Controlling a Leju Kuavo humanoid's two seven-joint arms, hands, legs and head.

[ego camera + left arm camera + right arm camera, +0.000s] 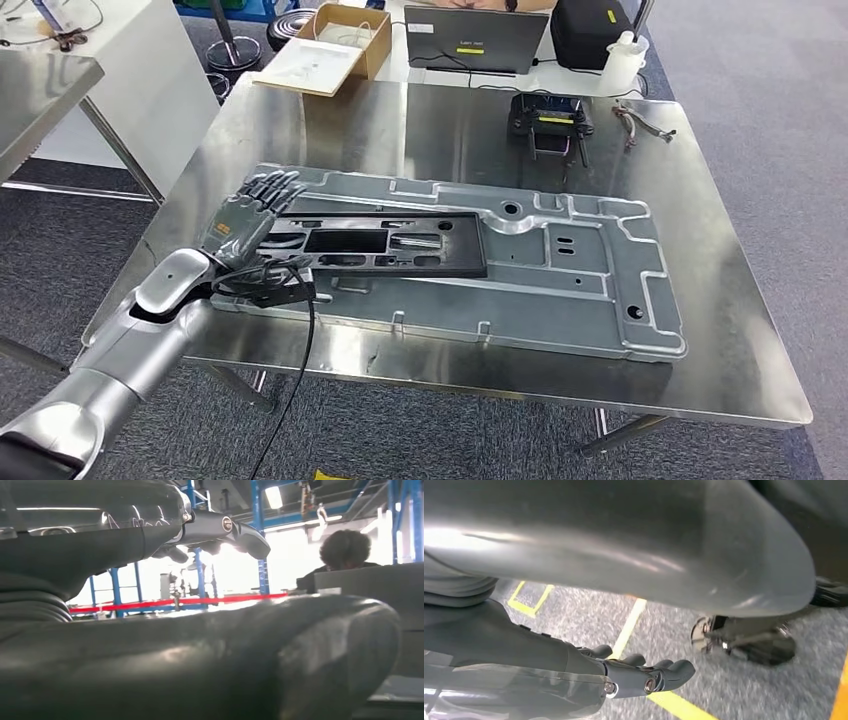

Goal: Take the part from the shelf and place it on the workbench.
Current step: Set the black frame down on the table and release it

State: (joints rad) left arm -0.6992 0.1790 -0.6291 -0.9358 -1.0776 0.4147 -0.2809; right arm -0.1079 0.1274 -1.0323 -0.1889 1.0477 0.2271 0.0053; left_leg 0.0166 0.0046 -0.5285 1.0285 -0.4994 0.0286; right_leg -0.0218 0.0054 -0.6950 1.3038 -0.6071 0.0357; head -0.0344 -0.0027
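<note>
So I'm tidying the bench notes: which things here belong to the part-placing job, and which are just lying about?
Job:
black part, lying on the grey metal panel
workbench
left hand, over the part's end

Lying about:
laptop
cardboard box
black device
white bottle

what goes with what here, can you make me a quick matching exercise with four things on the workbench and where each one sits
Things:
1. black part
2. cardboard box
3. laptop
4. left hand

Places:
A. far edge, middle, lid up
B. on the grey metal panel
C. far left corner, flaps open
D. at the black part's left end

Pairs: 1-B, 2-C, 3-A, 4-D
</note>
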